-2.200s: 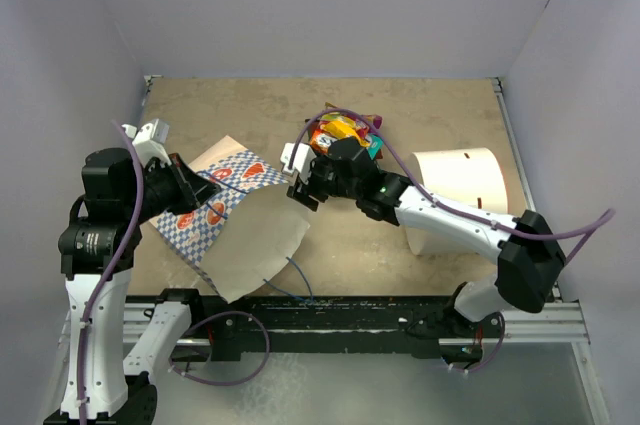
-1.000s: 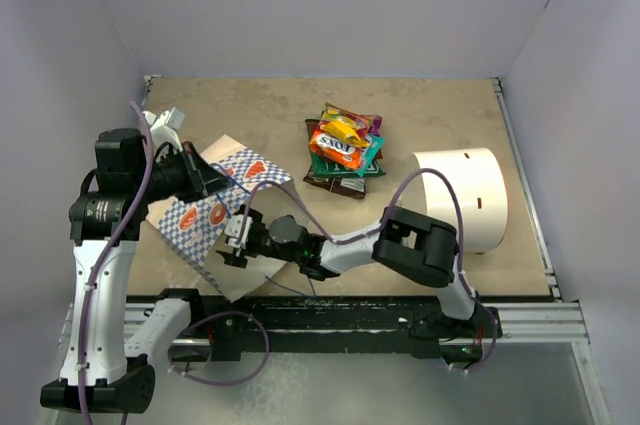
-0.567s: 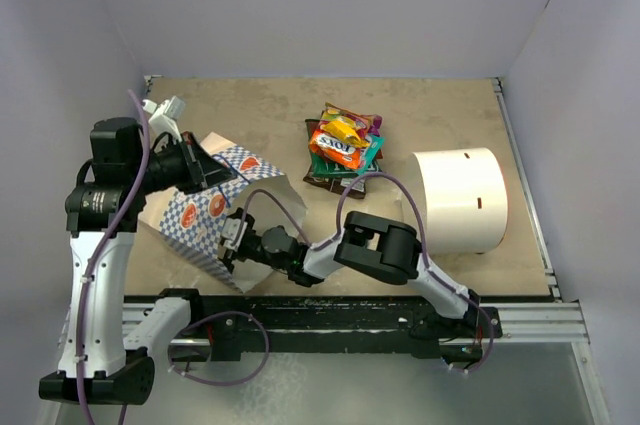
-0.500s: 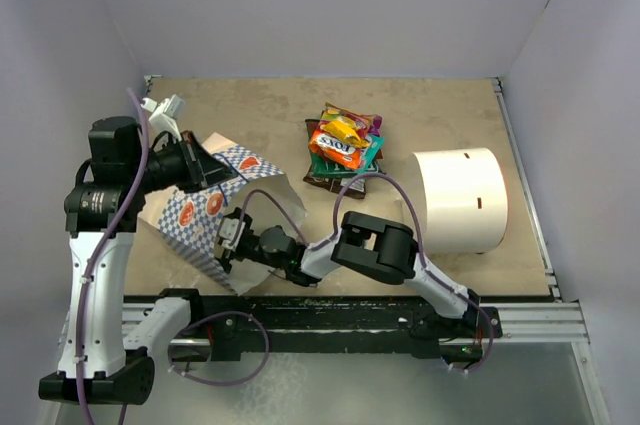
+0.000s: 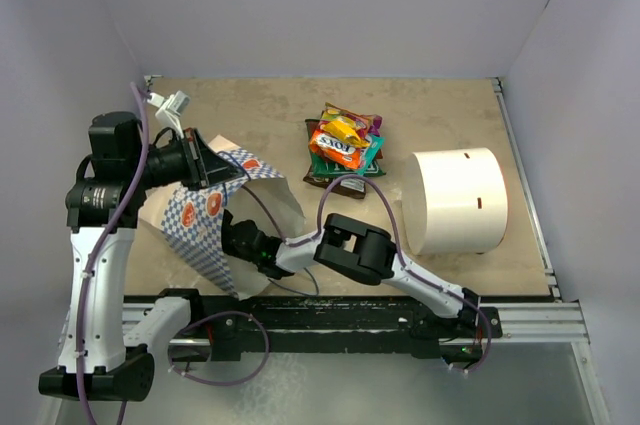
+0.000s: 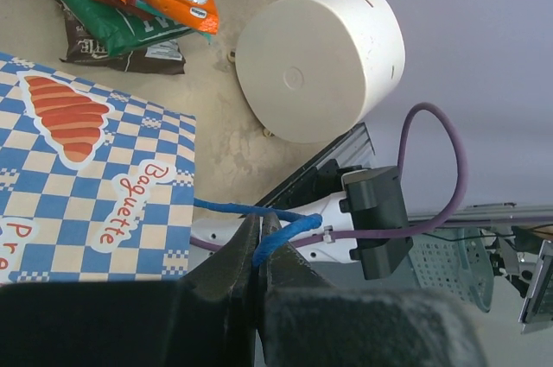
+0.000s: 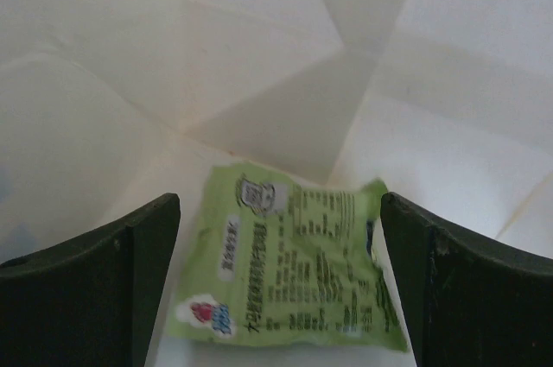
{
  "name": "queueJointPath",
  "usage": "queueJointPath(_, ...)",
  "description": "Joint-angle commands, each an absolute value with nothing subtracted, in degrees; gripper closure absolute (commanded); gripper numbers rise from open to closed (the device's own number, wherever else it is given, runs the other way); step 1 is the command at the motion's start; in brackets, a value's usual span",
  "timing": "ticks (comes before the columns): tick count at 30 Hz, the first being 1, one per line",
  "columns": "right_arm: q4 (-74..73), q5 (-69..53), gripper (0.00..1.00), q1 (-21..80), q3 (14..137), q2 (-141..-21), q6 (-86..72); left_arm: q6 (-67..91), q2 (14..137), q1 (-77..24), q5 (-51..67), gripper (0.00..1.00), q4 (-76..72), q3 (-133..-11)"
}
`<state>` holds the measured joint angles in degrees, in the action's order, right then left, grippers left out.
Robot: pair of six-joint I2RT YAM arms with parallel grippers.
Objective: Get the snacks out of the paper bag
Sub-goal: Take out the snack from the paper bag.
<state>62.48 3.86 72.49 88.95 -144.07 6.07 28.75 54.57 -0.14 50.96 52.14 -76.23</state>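
Across the counter (image 5: 440, 110): tan surface that carries everything listed below.
White cylinder (image 5: 455, 200): plain, at the right side, well apart from the bag.
Paper bag (image 5: 200, 215): blue-checked with orange logos, at the near left. It is lifted by its top edge, with its mouth turned toward the right arm (image 5: 350, 250), which reaches inside.
Snacks pile (image 5: 343, 150): orange, yellow, teal, dark green and brown packets, stacked mid-counter outside the bag, between it and the cylinder.
Left end effector (image 6: 259, 242): fingers pinched tight on the blue string handle (image 6: 289, 224), holding the bag up.
Right end effector (image 7: 276, 211): inside the bag, fingers spread wide, gripping nothing.
Light green packet (image 7: 289, 276): flat on the bag's white inner paper, between those spread fingers; whether they touch it cannot be told.
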Motion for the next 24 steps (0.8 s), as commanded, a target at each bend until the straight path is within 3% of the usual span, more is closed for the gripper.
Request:
queueJointPath(1,52.08,9.8,0.01,72.72,91.96,-144.34,5.31,28.32,53.18,-0.22,52.65,1.0,51.93,-78.7)
queueJointPath(5,49.76,13.22,0.1,72.2,90.6,-144.04,5.4,26.53,51.61,-0.26,50.28,1.0,55.81,-78.38)
queueJointPath(9,50.73,13.27,0.25,71.17,86.74,-142.23,4.2,25.23,49.39,-0.27,45.62,1.0,59.77,-77.65)
queueJointPath(12,52.94,12.67,0.38,70.53,83.34,-139.86,3.68,25.33,48.19,-0.26,42.42,1.0,61.72,-77.46)
queueJointPath(17,54.08,11.54,0.73,69.93,79.95,-136.36,3.44,24.52,47.28,-0.26,37.25,1.0,63.99,-78.59)
queueJointPath(24,55.48,8.43,0.98,69.9,75.51,-131.59,3.25,24.16,47.26,-0.26,32.68,1.0,64.65,-79.93)
